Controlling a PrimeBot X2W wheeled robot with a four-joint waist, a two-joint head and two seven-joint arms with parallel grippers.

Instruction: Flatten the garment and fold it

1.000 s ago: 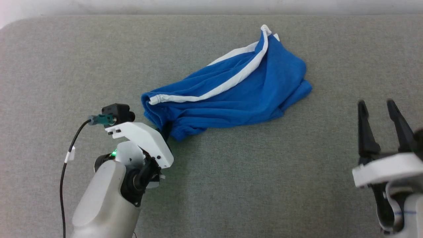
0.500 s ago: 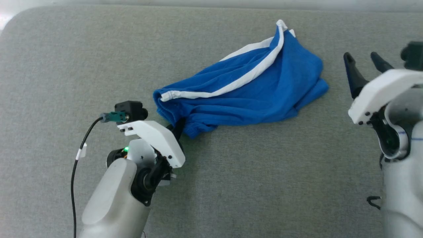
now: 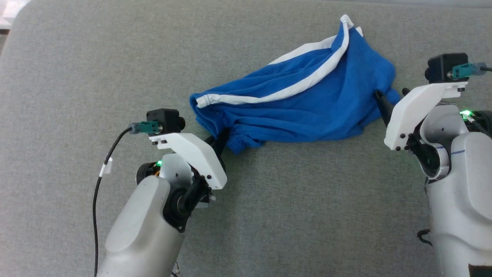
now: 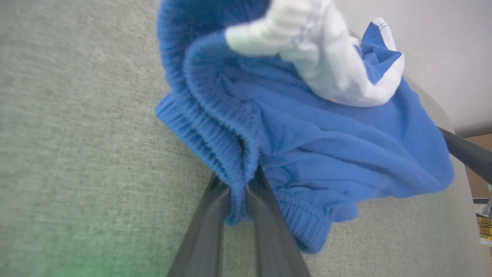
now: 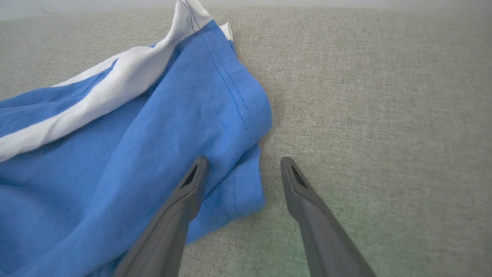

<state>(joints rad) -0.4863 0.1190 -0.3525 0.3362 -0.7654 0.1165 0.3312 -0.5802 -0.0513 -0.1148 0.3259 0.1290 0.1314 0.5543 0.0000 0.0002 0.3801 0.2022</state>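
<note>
- The blue shorts (image 3: 307,107) lie crumpled on the grey fabric-covered tabletop (image 3: 77,77), with a white stripe (image 3: 292,90) running along their far side.
- The left gripper (image 4: 238,180) has its jaws pinched together on the ribbed waistband (image 4: 200,127) at the shorts' near-left end.
- The right gripper (image 5: 242,163) stands with jaws spread at the shorts' right corner. One finger (image 5: 188,192) is over the cloth and the other is above bare tabletop; whether either touches the cloth is hard to tell.
</note>
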